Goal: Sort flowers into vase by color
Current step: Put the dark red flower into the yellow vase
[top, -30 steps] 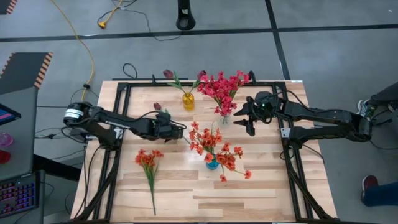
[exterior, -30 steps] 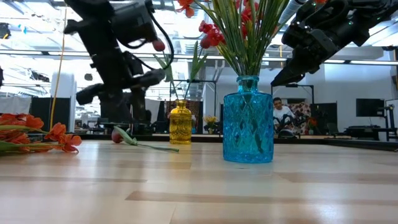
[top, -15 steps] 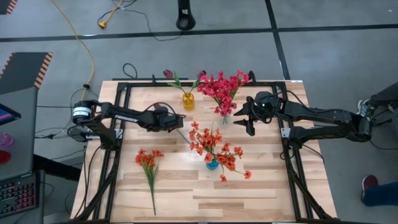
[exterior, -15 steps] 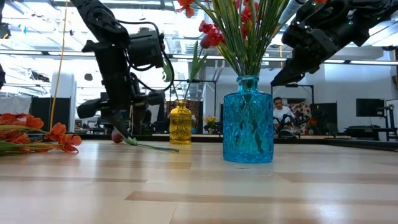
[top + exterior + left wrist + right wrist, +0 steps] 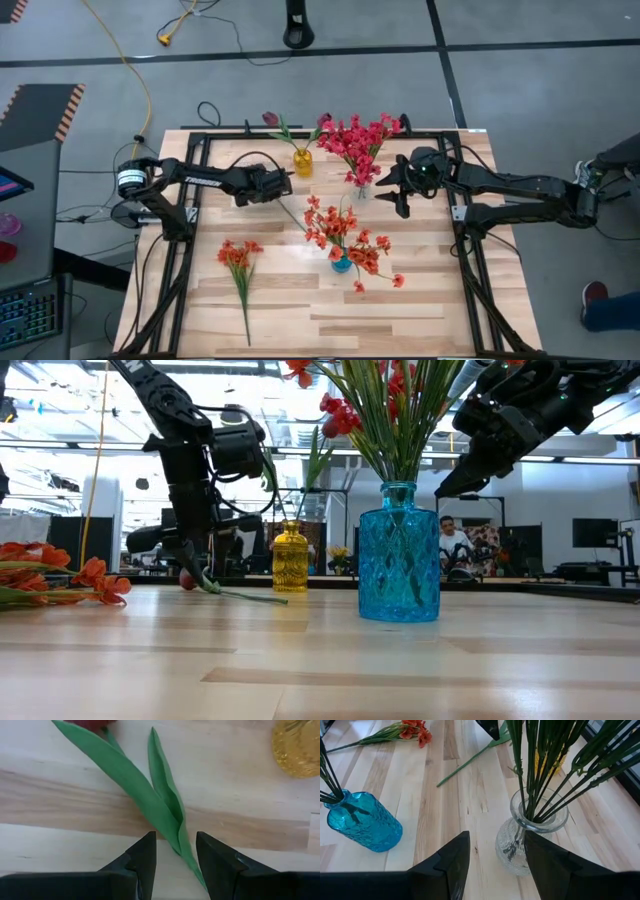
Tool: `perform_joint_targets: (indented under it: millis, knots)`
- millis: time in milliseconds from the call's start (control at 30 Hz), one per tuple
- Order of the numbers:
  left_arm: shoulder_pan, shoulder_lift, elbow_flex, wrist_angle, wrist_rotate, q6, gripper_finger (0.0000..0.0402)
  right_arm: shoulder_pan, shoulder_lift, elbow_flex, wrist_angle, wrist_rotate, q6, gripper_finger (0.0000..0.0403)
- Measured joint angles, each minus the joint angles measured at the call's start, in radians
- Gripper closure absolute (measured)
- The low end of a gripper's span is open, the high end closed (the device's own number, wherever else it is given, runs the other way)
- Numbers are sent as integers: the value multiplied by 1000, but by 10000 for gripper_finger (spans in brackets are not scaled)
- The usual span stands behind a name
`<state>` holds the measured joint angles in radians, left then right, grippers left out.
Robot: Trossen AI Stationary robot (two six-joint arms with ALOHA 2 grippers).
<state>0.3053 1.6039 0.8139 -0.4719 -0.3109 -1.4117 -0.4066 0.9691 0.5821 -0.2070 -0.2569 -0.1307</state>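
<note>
Left gripper [image 5: 285,183] hangs low over the desk [image 5: 430,300] just beside the yellow vase [image 5: 302,161], above a loose maroon tulip [image 5: 150,795] lying flat on the wood. Its jaws stand part open, astride the tulip's green leaves, not closed on anything; the dark bud sits at the far end of the stem.

Right gripper [image 5: 392,186] hovers just beside the clear vase [image 5: 530,837], which holds the crimson-pink flowers [image 5: 357,140]. Jaws part open, empty.

Blue vase [image 5: 399,552] near the desk's middle holds orange-red flowers [image 5: 345,235]. One more orange-red spray [image 5: 238,265] lies flat on the desk on the left arm's side, well apart from both grippers. Yellow vase holds two maroon tulips [image 5: 272,120] leaning out over the back edge.

A person [image 5: 452,545] sits in the room behind the desk, seen in the low view.
</note>
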Motion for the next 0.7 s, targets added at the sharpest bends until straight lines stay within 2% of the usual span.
perform_joint_targets:
  millis: [333, 500, 700]
  knots:
    - [41, 23, 0, 47, 23, -4, 276, 0, 0, 0, -1, 0, 0, 188]
    - [53, 49, 2, 69, 53, 63, 276, 0, 0, 0, -1, 0, 0, 188]
    - [52, 48, 3, 44, 35, 73, 283, 0, 0, 0, -1, 0, 0, 188]
